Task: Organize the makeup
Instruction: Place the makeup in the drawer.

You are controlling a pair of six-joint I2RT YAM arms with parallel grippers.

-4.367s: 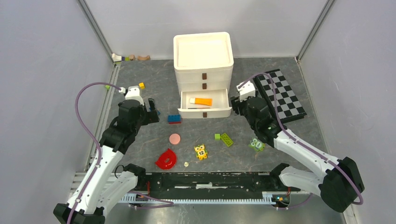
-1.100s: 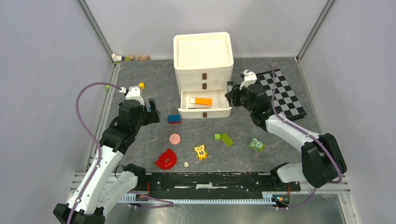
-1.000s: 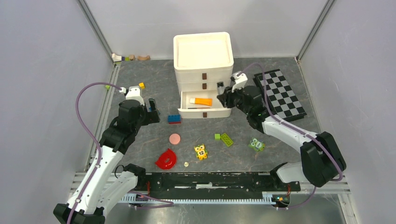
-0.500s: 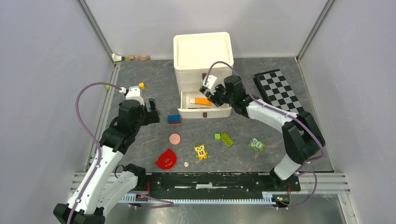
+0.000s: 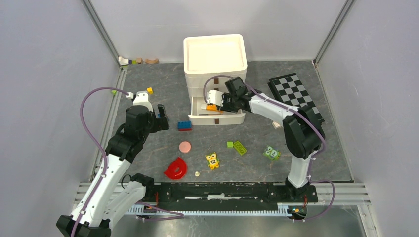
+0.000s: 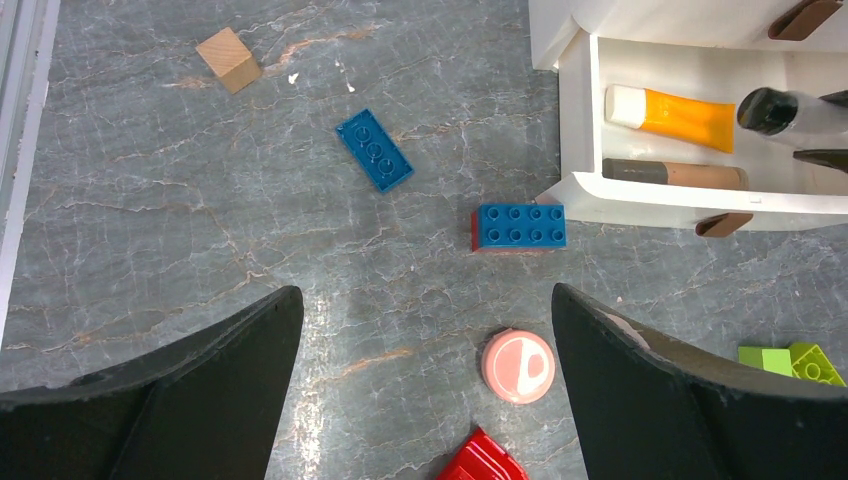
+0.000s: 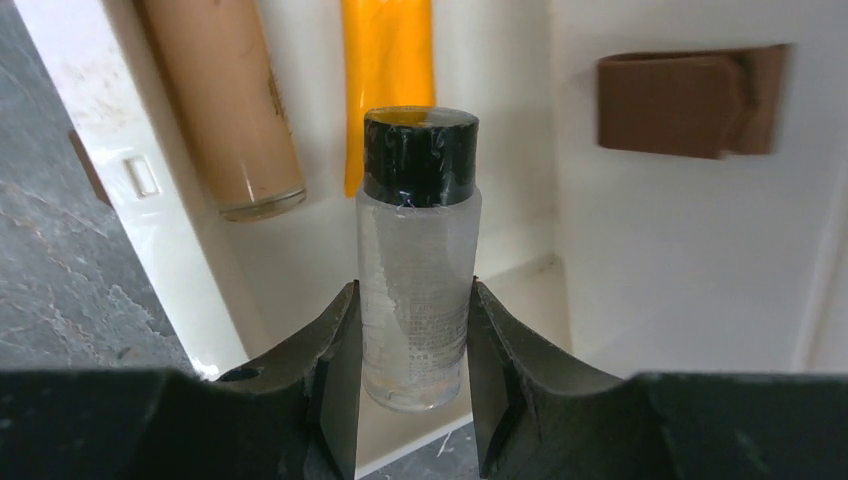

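A small clear bottle with a black cap (image 7: 418, 270) sits between the fingers of my right gripper (image 7: 412, 300), which is shut on it. The gripper (image 5: 218, 100) holds it over the open bottom drawer (image 5: 217, 119) of the white drawer unit. Inside the drawer lie an orange tube with a white cap (image 6: 680, 115) and a beige bottle with a dark cap. The round pink disc (image 5: 185, 146) lies on the table. My left gripper (image 6: 425, 295) hangs open above the table, with the pink disc (image 6: 517, 365) near its right finger.
The white drawer unit (image 5: 215, 54) stands at the back centre, a checkerboard (image 5: 295, 96) to its right. Blue bricks (image 5: 184, 125), green bricks (image 5: 240, 147), a yellow owl block (image 5: 213, 160), a green owl block (image 5: 271, 152) and a red half-ring (image 5: 176, 168) lie scattered on the table.
My right arm has swung left from beside the checkerboard to over the open drawer, carrying the bottle. The left arm has not moved.
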